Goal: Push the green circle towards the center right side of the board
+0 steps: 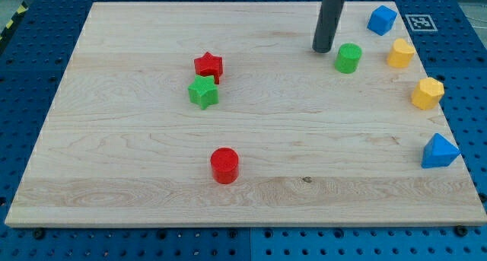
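Observation:
The green circle stands on the wooden board at the view's upper right. My tip touches the board just to the left of the green circle and slightly above it, with a small gap between them. The rod rises from the tip out of the view's top edge.
A red star and a green star sit together left of centre. A red circle is at lower centre. Along the right edge are a blue block, two yellow blocks and a blue triangle.

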